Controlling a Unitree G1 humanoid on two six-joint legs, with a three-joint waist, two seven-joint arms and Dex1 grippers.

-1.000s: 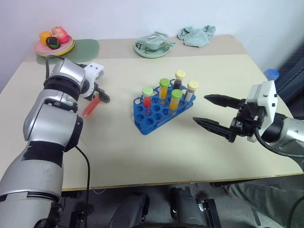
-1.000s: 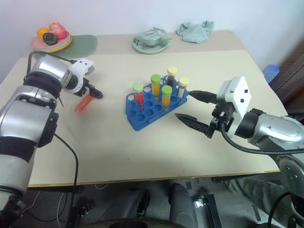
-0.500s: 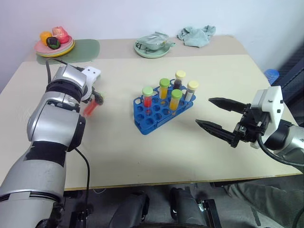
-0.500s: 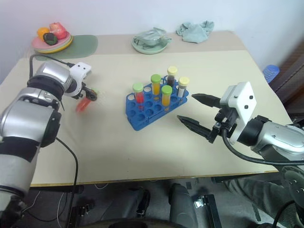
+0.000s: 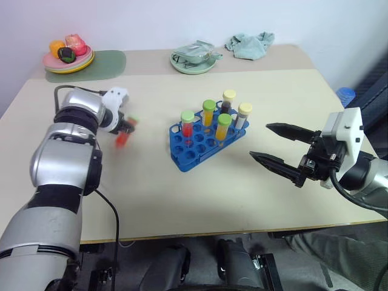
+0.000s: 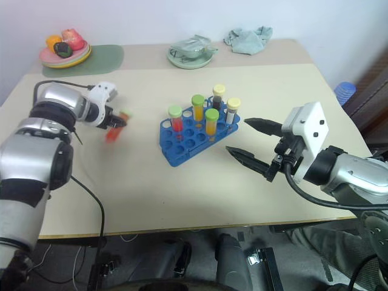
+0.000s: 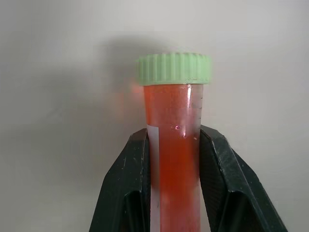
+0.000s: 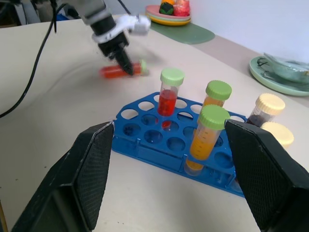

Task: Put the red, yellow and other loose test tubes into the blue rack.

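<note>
A loose test tube with red liquid and a pale green cap is clamped between the fingers of my left gripper, which is shut on it just above the table, left of the blue rack. The rack stands slantwise mid-table and holds several upright capped tubes, among them a red one and an orange-yellow one. My right gripper hovers open to the right of the rack, its fingers pointing at it with nothing between them.
At the table's far left stands a plate of toy food on a green mat. A pale green dish and a crumpled cloth lie along the back edge. A blue object sits off the right edge.
My left gripper has closed on the red tube that lay between its open fingers. The right gripper has stayed put.
</note>
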